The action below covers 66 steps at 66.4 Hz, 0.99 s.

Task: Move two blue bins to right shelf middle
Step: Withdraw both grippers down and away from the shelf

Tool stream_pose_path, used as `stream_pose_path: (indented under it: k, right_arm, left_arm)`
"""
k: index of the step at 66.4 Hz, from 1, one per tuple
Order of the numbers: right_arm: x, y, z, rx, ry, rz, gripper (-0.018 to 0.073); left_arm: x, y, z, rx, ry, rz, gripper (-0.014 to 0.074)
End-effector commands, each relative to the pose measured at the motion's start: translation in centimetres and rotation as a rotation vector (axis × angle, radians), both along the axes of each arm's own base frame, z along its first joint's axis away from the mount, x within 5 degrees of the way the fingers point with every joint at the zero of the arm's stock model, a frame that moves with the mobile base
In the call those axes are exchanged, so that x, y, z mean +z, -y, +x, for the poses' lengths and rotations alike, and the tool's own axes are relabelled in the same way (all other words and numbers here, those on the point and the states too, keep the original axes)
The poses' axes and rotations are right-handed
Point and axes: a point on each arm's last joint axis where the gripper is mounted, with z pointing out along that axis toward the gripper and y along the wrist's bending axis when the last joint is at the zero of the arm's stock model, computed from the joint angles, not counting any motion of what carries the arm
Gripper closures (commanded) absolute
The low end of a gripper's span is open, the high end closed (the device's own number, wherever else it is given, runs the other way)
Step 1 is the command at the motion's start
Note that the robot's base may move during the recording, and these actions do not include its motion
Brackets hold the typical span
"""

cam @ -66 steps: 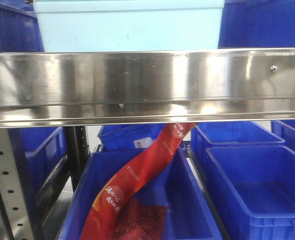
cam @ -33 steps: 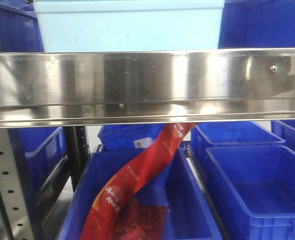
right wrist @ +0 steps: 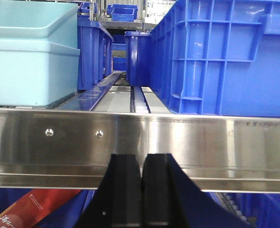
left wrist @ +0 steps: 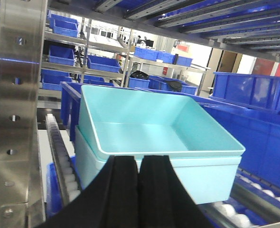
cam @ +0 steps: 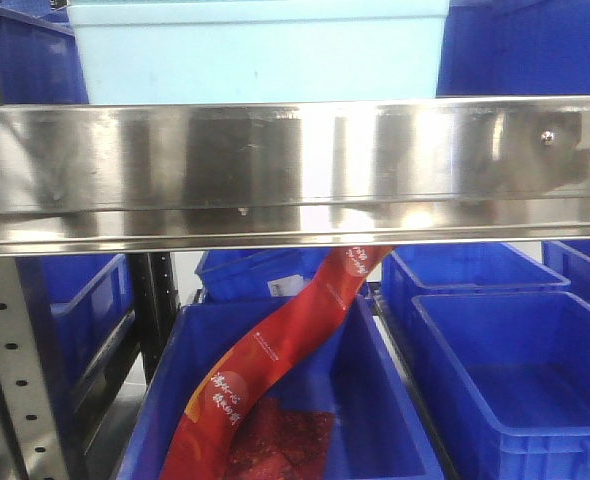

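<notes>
Two pale blue bins are stacked one inside the other on the shelf's roller track, seen in the left wrist view (left wrist: 154, 128) and at the top of the front view (cam: 255, 50). My left gripper (left wrist: 138, 164) is shut and empty, just in front of the stack's near wall. My right gripper (right wrist: 142, 164) is shut and empty, in front of the shelf's steel front rail (right wrist: 187, 137). The pale stack shows at the upper left of the right wrist view (right wrist: 31, 57). A large dark blue bin (right wrist: 225, 57) stands on the shelf to the right of it.
The steel rail (cam: 295, 170) spans the front view. Below it is a dark blue bin (cam: 375, 400) with a long red packet (cam: 275, 350) leaning in it, and more dark blue bins to the right (cam: 515, 380). A perforated upright (left wrist: 16, 114) stands at the left.
Only the dark reflections on the steel rail have shifted. The bins and the red packet have stayed put.
</notes>
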Motion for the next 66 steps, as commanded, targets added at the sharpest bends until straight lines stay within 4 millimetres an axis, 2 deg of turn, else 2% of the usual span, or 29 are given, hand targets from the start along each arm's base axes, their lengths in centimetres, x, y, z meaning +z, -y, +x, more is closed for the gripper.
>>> stream_pose_path:
  k: [1, 11, 23, 32, 42, 52, 56, 66]
  right_arm:
    - [0.2, 0.0, 0.0, -0.005, 0.029, 0.003, 0.0726]
    - [0.2, 0.0, 0.0, -0.005, 0.029, 0.003, 0.0726]
    - [0.2, 0.0, 0.0, -0.005, 0.029, 0.003, 0.0726]
    - [0.2, 0.0, 0.0, -0.005, 0.029, 0.003, 0.0726]
    - [0.2, 0.0, 0.0, -0.005, 0.029, 0.003, 0.0726]
    - [0.2, 0.0, 0.0, -0.005, 0.029, 0.003, 0.0726]
    - [0.2, 0.0, 0.0, -0.005, 0.029, 0.003, 0.0726]
    - [0.2, 0.0, 0.0, -0.005, 0.032, 0.003, 0.0726]
  left_arm:
    - [0.0, -0.3, -0.5, 0.015, 0.020, 0.032, 0.0707]
    - [-1.9, -1.1, -1.5, 0.106, 0.054, 0.158, 0.0707]
    - [-6.6, -2.3, -2.8, 0.242, 0.013, 0.118, 0.0707]
    - [-9.9, -2.5, -3.6, 0.276, 0.002, 0.122, 0.0707]
    - [-13.6, -2.5, -3.7, 0.277, -0.032, 0.141, 0.0707]
    - [-16.2, -2.5, -3.1, 0.278, -0.051, 0.144, 0.0707]
    - [-15.7, -2.6, -3.1, 0.284, 0.007, 0.134, 0.0707]
    - [-16.1, -2.5, -3.1, 0.281, -0.032, 0.157, 0.0707]
